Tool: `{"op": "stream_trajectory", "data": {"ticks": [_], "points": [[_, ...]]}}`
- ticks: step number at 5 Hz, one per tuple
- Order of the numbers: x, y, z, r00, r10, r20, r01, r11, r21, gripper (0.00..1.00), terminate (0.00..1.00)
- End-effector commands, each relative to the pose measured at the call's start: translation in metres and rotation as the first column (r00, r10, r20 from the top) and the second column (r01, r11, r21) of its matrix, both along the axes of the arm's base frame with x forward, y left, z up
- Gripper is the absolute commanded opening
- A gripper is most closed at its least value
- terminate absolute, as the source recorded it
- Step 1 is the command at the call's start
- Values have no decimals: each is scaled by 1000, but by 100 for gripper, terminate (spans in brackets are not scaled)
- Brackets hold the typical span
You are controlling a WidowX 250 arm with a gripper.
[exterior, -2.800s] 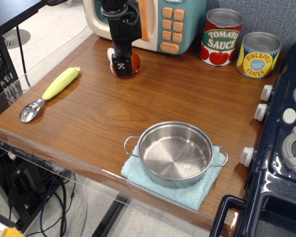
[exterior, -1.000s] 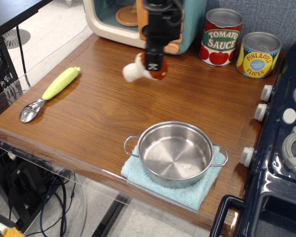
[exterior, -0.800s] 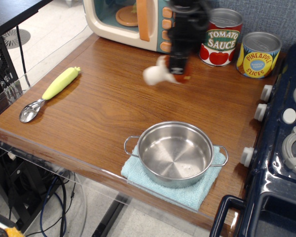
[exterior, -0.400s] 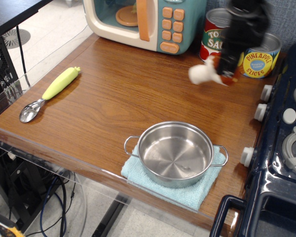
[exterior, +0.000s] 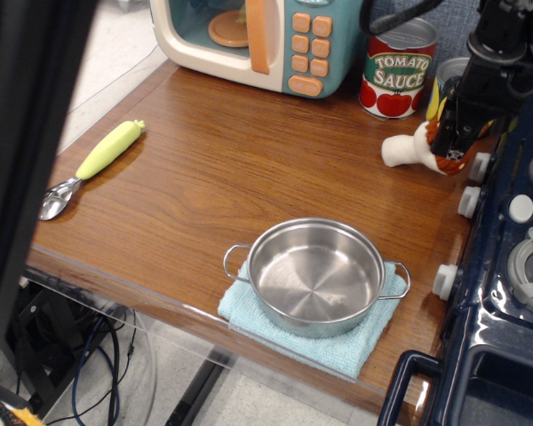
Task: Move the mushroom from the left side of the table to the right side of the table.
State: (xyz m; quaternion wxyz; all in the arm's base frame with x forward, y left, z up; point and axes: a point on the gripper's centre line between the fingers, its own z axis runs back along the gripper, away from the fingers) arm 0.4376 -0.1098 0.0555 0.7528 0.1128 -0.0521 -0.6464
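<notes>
The mushroom (exterior: 407,149) has a cream-white stem pointing left and a reddish-brown cap mostly hidden by the fingers. My gripper (exterior: 446,151) is shut on its cap and holds it tilted sideways, low over the right side of the brown wooden table (exterior: 204,177), next to the stove's edge. Whether the mushroom touches the tabletop is unclear.
A tomato sauce can (exterior: 400,67) and a partly hidden pineapple can (exterior: 444,89) stand behind the gripper. The dark blue toy stove (exterior: 515,240) is at the right. A steel pot (exterior: 315,275) sits on a blue cloth (exterior: 346,342) at the front. A toy microwave (exterior: 266,40) stands at the back, a green-handled spoon (exterior: 93,164) lies at left. A dark blur (exterior: 18,177) covers the left edge.
The gripper has carried the mushroom from in front of the microwave at back left across to the right side by the stove. A dark blur now covers the left edge.
</notes>
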Motion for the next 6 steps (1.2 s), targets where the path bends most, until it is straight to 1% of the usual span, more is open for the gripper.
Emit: {"op": "stream_trajectory", "data": {"ticks": [1, 2, 3, 4, 5, 6], "points": [[3, 18, 14, 999, 24, 38, -24, 1000, 13, 0, 0], [5, 21, 13, 1000, 0, 5, 0, 1000, 6, 100, 0], [4, 23, 12, 1000, 4, -9, -4, 1000, 1, 100, 0], [4, 24, 16, 1000, 7, -8, -7, 1000, 1, 100, 0], [2, 24, 23, 1000, 8, 5, -8, 1000, -6, 100, 0], [2, 24, 35, 1000, 7, 21, -6, 1000, -12, 100, 0]]}}
